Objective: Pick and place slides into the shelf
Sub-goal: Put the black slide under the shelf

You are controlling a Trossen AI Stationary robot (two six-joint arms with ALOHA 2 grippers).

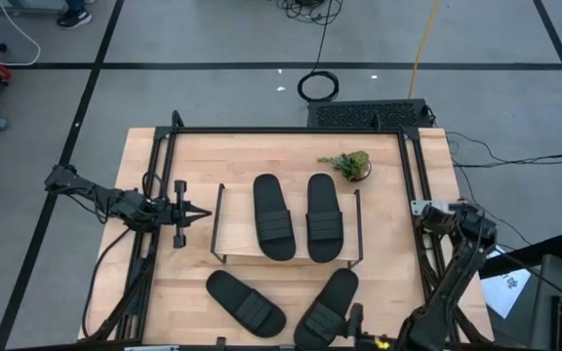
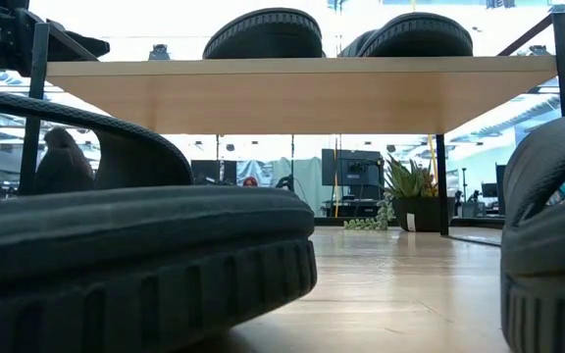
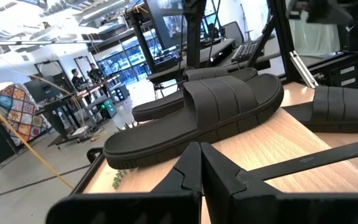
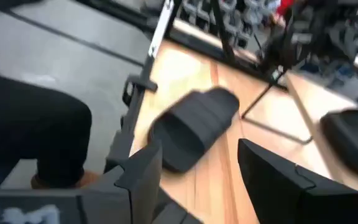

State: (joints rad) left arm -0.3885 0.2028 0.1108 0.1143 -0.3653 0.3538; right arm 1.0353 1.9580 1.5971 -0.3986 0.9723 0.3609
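Note:
Two black slides [image 1: 273, 216] [image 1: 324, 216] lie side by side, soles down, on the shelf's wooden top board [image 1: 234, 239]. Two more slides [image 1: 246, 302] [image 1: 326, 307] lie on the table in front of the shelf, filling the low view [image 2: 135, 255] [image 2: 552, 235]. My left gripper [image 1: 206, 212] [image 3: 199, 149] is shut and empty, hovering just left of the shelf's left end and pointing right at the slides on top [image 3: 216, 106]. My right gripper [image 1: 357, 317] [image 4: 199, 148] is open at the table's near edge, with the right-hand table slide [image 4: 194, 127] just ahead of its fingers.
A small potted plant [image 1: 349, 164] [image 2: 410, 201] stands on the table behind the shelf's right end. Black frame rails [image 1: 154, 195] run along the table's left, right and far edges. Beneath the top board [image 2: 312, 93] the space is open.

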